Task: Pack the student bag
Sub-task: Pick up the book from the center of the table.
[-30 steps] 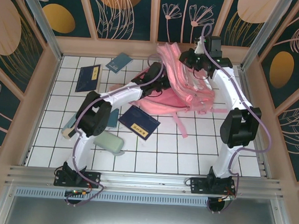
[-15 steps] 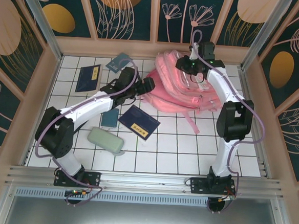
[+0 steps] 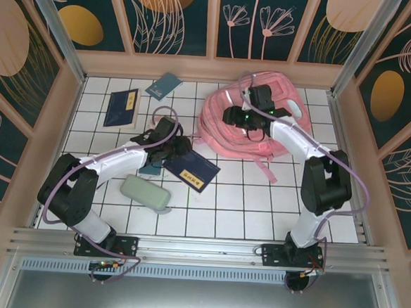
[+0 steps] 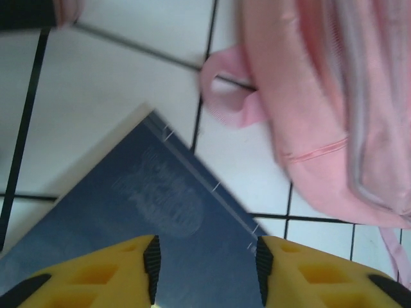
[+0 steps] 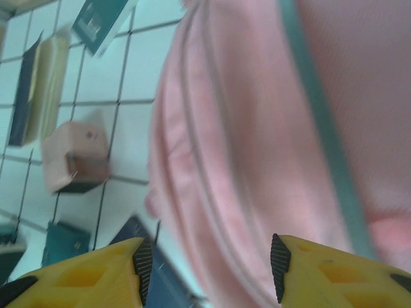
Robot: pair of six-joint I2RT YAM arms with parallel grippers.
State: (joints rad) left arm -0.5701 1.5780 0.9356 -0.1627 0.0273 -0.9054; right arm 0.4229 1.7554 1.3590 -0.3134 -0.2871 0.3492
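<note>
A dark blue notebook (image 3: 192, 168) is seen lying flat on the white tiled table (image 3: 258, 207). A pale green case (image 3: 146, 193) is placed near its lower left. A teal booklet (image 3: 149, 168) is just to its left. Another dark blue book (image 3: 121, 106) and a teal book (image 3: 164, 85) are set farther off, beyond it to the left.

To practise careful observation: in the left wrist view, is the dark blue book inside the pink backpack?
No, the dark blue book lies on the white tiled table beside the pink backpack.

Lab robot cell: aluminium frame (image 3: 185, 245), white tiled floor (image 3: 258, 207), leaf-printed panels (image 3: 176, 21)
</note>
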